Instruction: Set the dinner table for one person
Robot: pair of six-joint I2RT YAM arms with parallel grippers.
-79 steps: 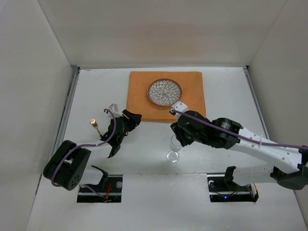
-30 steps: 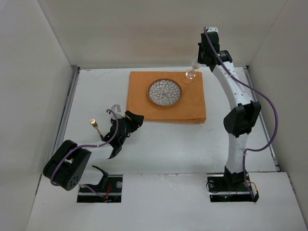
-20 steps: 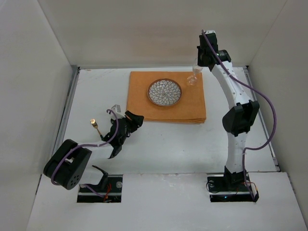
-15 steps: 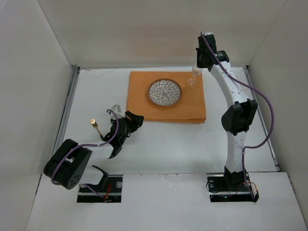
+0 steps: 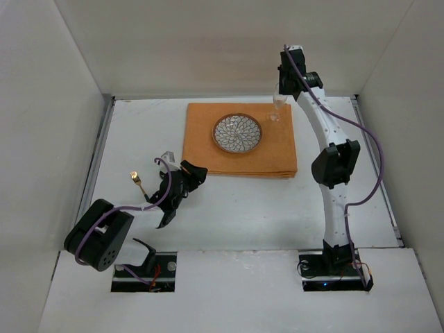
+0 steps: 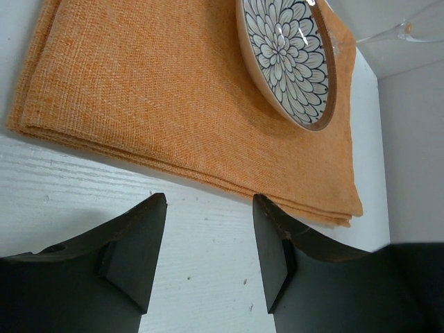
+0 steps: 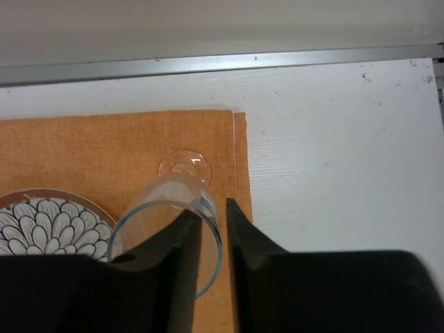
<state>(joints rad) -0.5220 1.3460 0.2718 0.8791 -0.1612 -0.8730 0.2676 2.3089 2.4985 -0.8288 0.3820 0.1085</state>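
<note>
You've got R gripper (image 7: 212, 208) letting go of wine glass (image 7: 156, 211), its foot on orange cloth (image 7: 83, 149) far-R corner; L gripper (image 6: 208, 205) jaws apart over dinner table (image 5: 243, 208), by cloth's near edge

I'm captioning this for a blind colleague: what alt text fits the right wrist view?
The right gripper is releasing a clear stemmed glass whose foot is near the far right corner of the orange cloth. A flower-patterned plate shows at lower left; white table lies beyond.
</note>
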